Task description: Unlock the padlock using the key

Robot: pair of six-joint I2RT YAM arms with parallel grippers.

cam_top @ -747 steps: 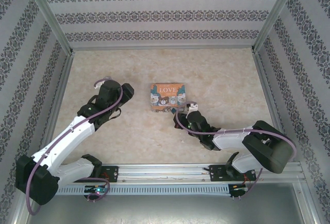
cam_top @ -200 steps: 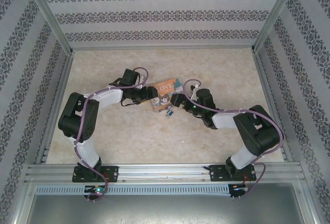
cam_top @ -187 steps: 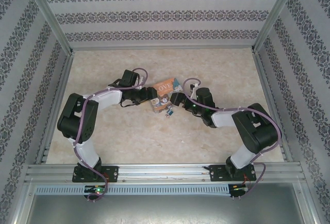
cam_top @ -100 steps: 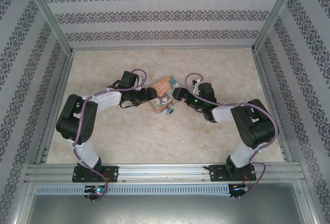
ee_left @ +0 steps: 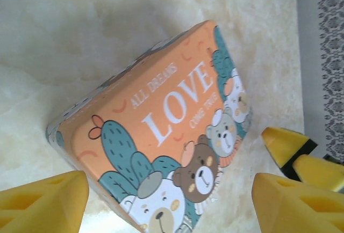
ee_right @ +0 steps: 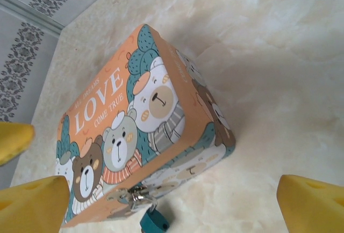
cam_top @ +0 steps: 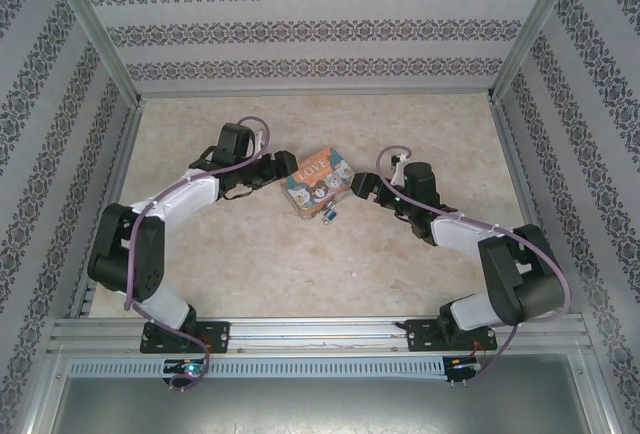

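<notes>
The orange "LOVE" tin lies tilted on the table between both arms. The padlock, small and teal with a silver shackle, hangs from the tin's front clasp and rests on the table. My left gripper is open just left of the tin, and its yellow fingers stand apart from the tin's near end. My right gripper is open just right of the tin, with its fingers wide and the tin ahead of them. The key is at the padlock.
The beige marbled table is walled by patterned panels on three sides. A metal rail carrying the arm bases runs along the near edge. The right gripper's yellow fingers show past the tin in the left wrist view.
Both grippers have drawn back from the tin, left to the left and right to the right. The left jaws have widened. The tin has turned slightly and shifted a little toward the back.
</notes>
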